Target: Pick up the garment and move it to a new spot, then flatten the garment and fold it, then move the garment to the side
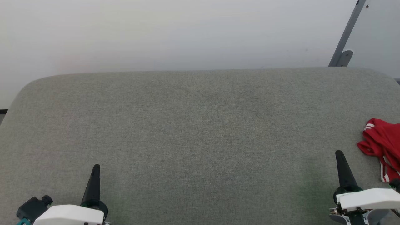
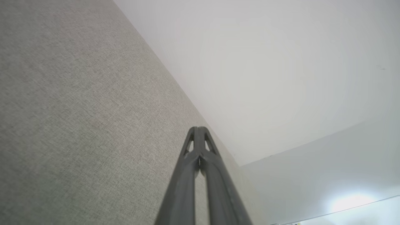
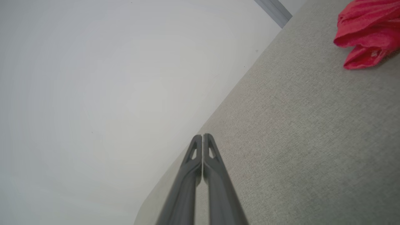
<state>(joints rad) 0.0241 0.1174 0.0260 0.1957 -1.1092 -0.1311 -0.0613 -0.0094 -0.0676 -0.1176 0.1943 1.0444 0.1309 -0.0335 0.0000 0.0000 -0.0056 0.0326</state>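
Left claw (image 1: 95,170) and right claw (image 1: 340,156) sit pressed together and empty near the table's (image 1: 200,125) front edge, while the garment (image 1: 382,140) lies crumpled at the right edge, so seemingly pickup, flattening, folding and setting aside all remain.

A desk (image 1: 200,125) covered in grey woven fabric, its far corners rounded, stands before a plain pale wall (image 1: 156,31). A slanted grey metal bar (image 1: 347,34) rises at the far right.
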